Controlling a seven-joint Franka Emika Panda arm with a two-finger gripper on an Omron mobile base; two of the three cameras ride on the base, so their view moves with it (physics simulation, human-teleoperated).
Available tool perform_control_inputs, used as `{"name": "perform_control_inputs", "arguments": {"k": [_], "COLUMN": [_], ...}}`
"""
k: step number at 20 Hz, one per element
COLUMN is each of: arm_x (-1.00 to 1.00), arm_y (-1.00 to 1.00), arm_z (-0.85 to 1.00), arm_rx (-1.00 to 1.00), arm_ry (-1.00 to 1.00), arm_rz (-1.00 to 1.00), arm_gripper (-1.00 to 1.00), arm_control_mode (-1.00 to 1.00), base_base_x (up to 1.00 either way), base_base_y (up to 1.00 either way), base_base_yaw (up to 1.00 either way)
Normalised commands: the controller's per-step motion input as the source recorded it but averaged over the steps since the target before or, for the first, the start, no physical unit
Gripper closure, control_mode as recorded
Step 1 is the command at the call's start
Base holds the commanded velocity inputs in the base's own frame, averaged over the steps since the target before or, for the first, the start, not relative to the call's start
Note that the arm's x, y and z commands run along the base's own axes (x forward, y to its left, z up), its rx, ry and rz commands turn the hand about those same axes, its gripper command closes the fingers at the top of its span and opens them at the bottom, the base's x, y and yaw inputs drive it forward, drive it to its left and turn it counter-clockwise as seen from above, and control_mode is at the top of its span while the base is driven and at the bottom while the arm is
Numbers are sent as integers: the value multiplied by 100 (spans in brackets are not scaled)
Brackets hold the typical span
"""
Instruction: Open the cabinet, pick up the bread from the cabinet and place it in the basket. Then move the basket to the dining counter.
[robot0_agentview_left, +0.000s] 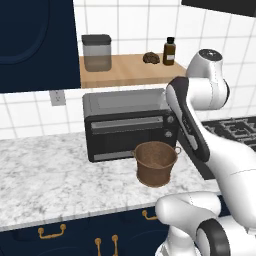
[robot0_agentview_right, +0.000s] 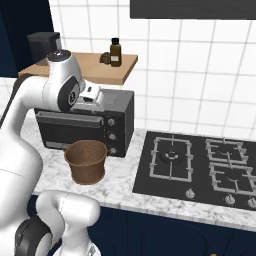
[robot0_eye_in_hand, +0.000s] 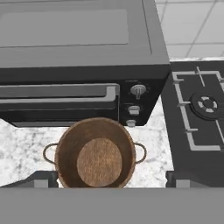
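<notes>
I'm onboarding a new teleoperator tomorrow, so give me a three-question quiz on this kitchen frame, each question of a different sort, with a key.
1. True or false: the small dark brown lumpy bread roll already lies inside the round brown basket.
2. Multiple choice: what stands directly behind the basket on the marble counter? A) grey steel pot B) black toaster oven C) kettle
3. Fill in: on the light wooden cabinet shelf, the bread sits right beside the brown glass ____ with a black cap.

Key: 1 false, since the hand view shows the basket empty; 2 B; 3 bottle.
</notes>
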Motion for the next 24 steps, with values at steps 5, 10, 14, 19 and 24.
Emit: {"name": "perform_control_inputs", "arguments": {"k": [5, 10, 14, 19, 24], "arm_x": [2, 17, 60, 93, 62], "arm_y": [22, 2, 17, 4, 7], "arm_z": [100, 92, 88, 25, 0], "arm_rx": [3, 1, 0, 2, 1], "arm_ry": [-15, -38, -9, -3, -20], "arm_rz": [-5, 0, 0, 0, 0], "arm_gripper": [-100, -100, -100, -100, -100], "arm_control_mode": [-100, -100, -100, -100, -100], "base_base_x": [0, 0, 0, 0, 0], "base_base_y": [0, 0, 0, 0, 0], "base_base_yaw": [0, 0, 0, 0, 0]}}
